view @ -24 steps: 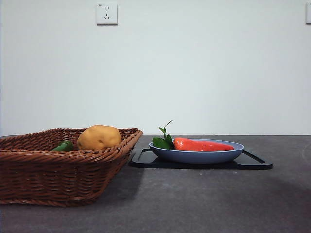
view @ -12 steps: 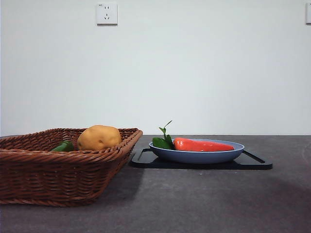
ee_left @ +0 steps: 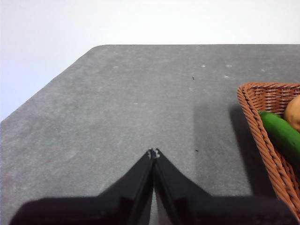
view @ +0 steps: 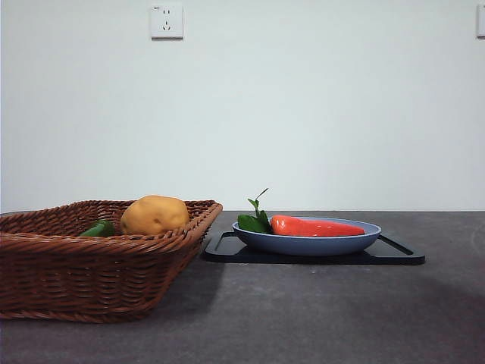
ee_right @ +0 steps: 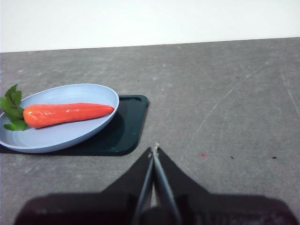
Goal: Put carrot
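Carrot (view: 317,226) lies in blue plate (view: 303,244); left claw (ee_left: 153,153) and right claw (ee_right: 154,150) closed, empty, above table.

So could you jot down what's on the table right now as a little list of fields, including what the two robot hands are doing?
carrot: lying in the blue plate, leaves toward the basket
plate: on a black tray
basket: wicker, beside the tray
potato: in the basket
green vegetable: in the basket, next to the potato
left gripper: fingers shut, empty, over bare table near the basket
right gripper: fingers shut, empty, near the tray
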